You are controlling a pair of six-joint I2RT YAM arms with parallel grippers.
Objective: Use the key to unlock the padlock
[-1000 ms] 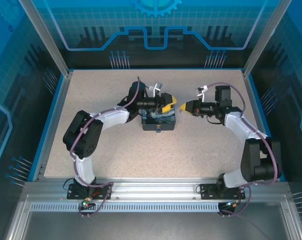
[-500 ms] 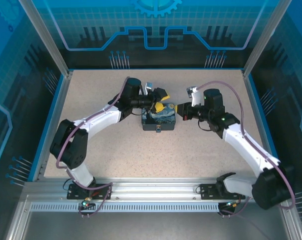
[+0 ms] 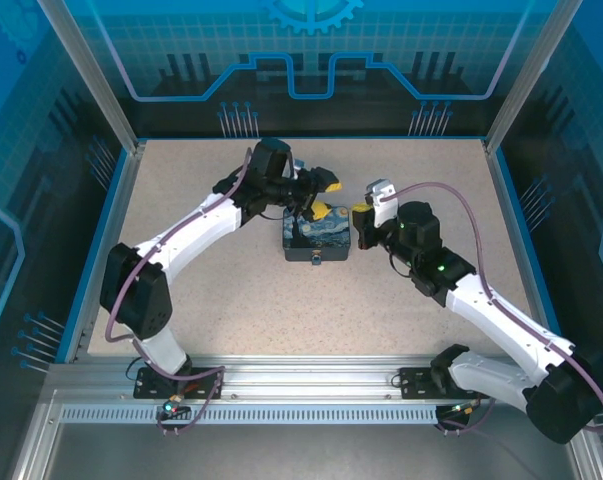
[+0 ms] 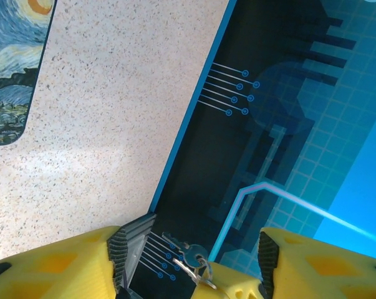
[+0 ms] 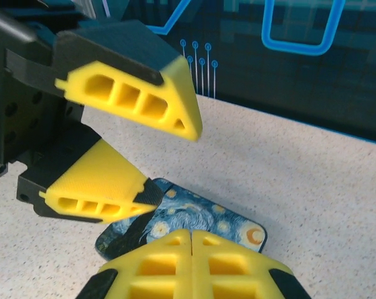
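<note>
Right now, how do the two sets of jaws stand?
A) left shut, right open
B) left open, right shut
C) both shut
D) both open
B: in the right wrist view the jaws of the left gripper gape wide by the blue box, while those of the right gripper meet flush.

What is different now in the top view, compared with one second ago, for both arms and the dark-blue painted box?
Both arms unfolded from bent poses. The left gripper, jaws open, shifted slightly from above the dark-blue box with the night-sky painting towards its far edge. The right gripper came closer to the box's right side and stayed shut. The box kept its place on the speckled table.
</note>
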